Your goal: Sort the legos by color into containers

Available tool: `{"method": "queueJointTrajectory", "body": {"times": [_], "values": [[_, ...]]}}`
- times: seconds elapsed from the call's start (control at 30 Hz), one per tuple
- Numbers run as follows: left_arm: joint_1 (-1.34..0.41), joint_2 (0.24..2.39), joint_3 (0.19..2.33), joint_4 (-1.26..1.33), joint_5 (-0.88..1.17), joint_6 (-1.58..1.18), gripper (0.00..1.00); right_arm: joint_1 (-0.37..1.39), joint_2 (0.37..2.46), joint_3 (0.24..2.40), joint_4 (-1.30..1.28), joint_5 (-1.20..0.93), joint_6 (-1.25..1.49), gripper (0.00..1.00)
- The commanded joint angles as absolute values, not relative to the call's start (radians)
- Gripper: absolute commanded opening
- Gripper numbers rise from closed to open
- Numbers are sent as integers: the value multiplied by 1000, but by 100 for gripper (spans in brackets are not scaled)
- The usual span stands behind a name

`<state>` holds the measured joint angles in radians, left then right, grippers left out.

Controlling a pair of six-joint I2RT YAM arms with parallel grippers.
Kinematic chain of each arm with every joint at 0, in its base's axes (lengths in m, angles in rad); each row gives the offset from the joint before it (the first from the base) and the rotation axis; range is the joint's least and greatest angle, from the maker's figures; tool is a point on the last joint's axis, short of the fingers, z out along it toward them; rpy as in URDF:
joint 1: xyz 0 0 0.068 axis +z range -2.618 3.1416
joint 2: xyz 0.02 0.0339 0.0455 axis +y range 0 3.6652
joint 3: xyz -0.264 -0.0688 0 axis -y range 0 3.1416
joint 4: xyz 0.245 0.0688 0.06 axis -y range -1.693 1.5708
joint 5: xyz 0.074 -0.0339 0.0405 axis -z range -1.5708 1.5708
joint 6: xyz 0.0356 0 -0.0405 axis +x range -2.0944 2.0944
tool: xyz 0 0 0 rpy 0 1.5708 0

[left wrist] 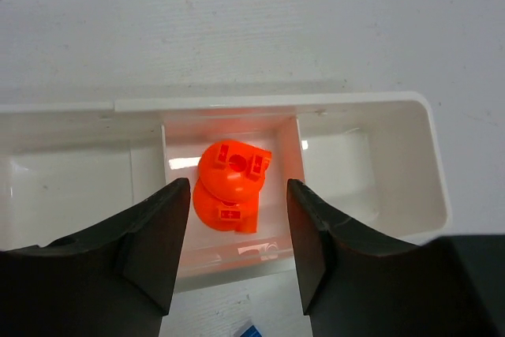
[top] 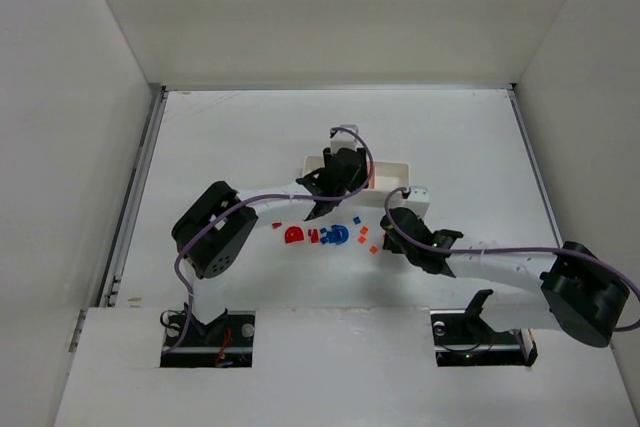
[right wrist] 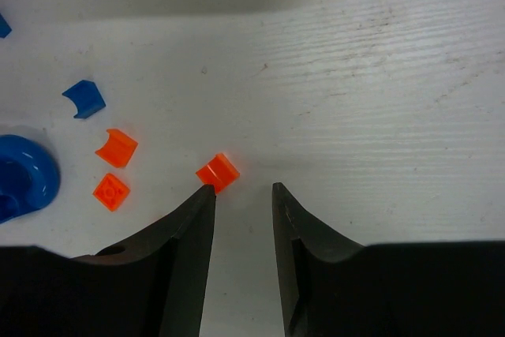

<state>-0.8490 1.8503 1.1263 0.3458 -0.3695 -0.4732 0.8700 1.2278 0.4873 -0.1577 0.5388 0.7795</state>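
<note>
While the left gripper (left wrist: 238, 185) hangs parted over orange legos (left wrist: 233, 175) in the tray's (left wrist: 379, 104) middle compartment (left wrist: 181, 144), the right gripper (right wrist: 243, 189), fingers slightly apart, sits off-centre at a loose orange brick (right wrist: 218, 172). Closing now could flick it away!

Legos (left wrist: 231, 183) in middle compartment (left wrist: 183, 136) of tray (left wrist: 430, 159)

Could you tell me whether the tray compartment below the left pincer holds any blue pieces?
No, that compartment holds only two orange round pieces, framed by the open left pincer.
</note>
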Motion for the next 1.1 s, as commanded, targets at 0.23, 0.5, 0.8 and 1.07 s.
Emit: {"method": "queueJointTrajectory", "body": {"times": [0.23,0.5,0.8,1.07], "values": [[-929,1542,862,354,-387,-479,40,864,1347,600,-135,459,658,45],[-1033,1325,667,302,-387,-529,39,860,1416,640,-135,457,644,36],[-1166,1287,589,247,-407,-587,39,858,1381,629,-123,465,652,22],[-1291,1364,591,305,-433,-583,44,843,1295,644,-123,476,649,21]]}}
